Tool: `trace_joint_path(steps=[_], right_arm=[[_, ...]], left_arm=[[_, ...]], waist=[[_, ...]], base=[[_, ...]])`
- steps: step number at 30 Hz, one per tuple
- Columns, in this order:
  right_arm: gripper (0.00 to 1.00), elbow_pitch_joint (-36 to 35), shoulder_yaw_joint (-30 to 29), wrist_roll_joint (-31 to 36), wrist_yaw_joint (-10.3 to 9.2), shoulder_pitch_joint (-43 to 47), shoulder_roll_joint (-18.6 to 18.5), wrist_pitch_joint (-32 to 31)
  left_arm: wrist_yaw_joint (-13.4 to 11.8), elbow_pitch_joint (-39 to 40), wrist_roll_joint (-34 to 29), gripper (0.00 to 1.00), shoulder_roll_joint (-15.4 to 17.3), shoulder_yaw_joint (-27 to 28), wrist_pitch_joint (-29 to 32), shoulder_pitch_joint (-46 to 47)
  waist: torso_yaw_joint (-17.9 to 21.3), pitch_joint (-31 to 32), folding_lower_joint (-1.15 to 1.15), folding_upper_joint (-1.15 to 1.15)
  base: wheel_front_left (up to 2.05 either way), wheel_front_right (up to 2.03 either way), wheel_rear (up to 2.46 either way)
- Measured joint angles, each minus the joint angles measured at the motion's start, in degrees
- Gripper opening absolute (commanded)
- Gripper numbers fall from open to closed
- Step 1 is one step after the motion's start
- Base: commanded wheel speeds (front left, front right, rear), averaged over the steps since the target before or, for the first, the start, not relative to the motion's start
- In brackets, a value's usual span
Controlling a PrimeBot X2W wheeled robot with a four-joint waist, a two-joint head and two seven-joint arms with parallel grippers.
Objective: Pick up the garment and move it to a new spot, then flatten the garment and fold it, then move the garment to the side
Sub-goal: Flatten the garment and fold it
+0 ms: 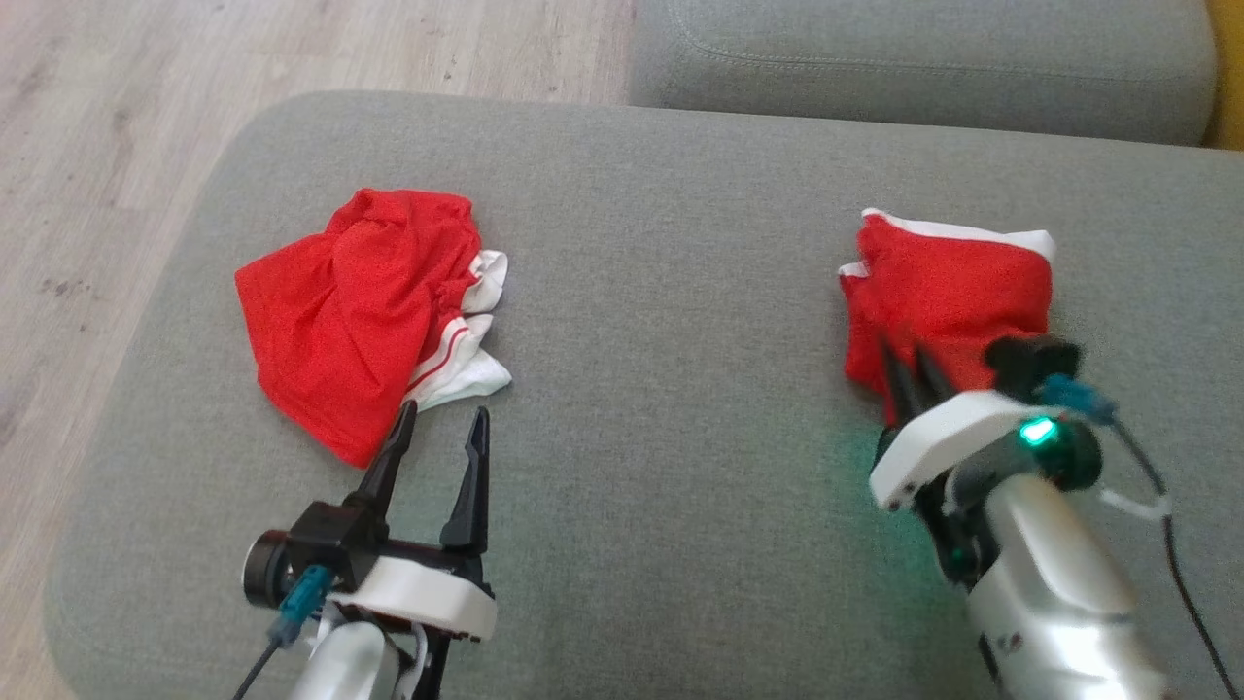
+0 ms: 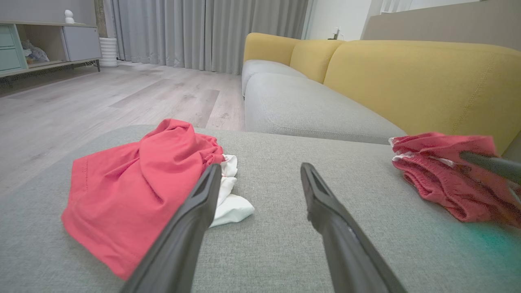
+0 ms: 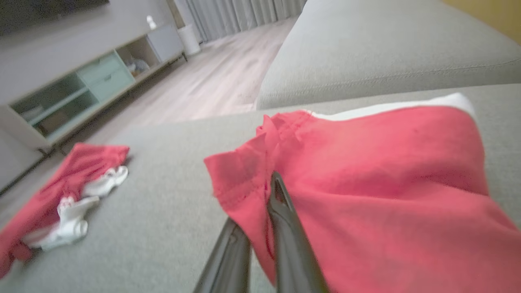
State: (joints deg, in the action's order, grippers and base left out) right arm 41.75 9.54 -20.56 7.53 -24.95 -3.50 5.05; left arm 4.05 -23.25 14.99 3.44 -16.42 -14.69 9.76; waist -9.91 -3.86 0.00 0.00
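On the grey sofa cushion, crumpled red-and-white shorts lie at ten o'clock; the left tool, released with fingers spread, sits just beside their five-o'clock edge; at two o'clock lies a folded red garment; the right tool is clenched on its near hem.

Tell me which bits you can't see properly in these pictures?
Head view: the right gripper covers the near edge of the right garment.
Left wrist view: the picture's right edge cuts that garment off.
Right wrist view: the left garment is blurred and cut by the left edge.
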Motion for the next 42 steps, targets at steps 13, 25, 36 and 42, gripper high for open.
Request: trace_joint_path(steps=[13,25,36,42], right_arm=[[1.00,7.34,0.67,13.11,0.00,-0.08,-0.02,7.83],[1.00,-11.91,-11.93,12.92,0.00,14.32,0.34,9.17],[0.00,-14.25,-14.43,16.11,0.00,9.87,0.79,8.48],[0.00,-9.39,-16.81,17.96,0.00,0.05,0.75,6.08]], left_arm=[[-0.10,-0.41,1.13,1.00,0.09,0.20,0.00,-1.19],[-0.49,0.82,1.13,1.00,-0.09,-0.24,0.00,-1.41],[0.08,0.97,0.93,1.00,-0.21,-1.00,0.00,1.24],[0.59,0.89,0.94,1.00,-0.29,-1.65,0.00,4.08]], waist=[[3.95,1.50,0.00,0.00],[9.91,0.63,0.00,0.00],[8.19,-4.38,0.01,0.00],[5.22,-8.06,0.02,0.00]], base=[[0.00,0.00,0.00],[0.00,0.00,0.00],[0.00,0.00,0.00],[0.00,0.00,0.00]])
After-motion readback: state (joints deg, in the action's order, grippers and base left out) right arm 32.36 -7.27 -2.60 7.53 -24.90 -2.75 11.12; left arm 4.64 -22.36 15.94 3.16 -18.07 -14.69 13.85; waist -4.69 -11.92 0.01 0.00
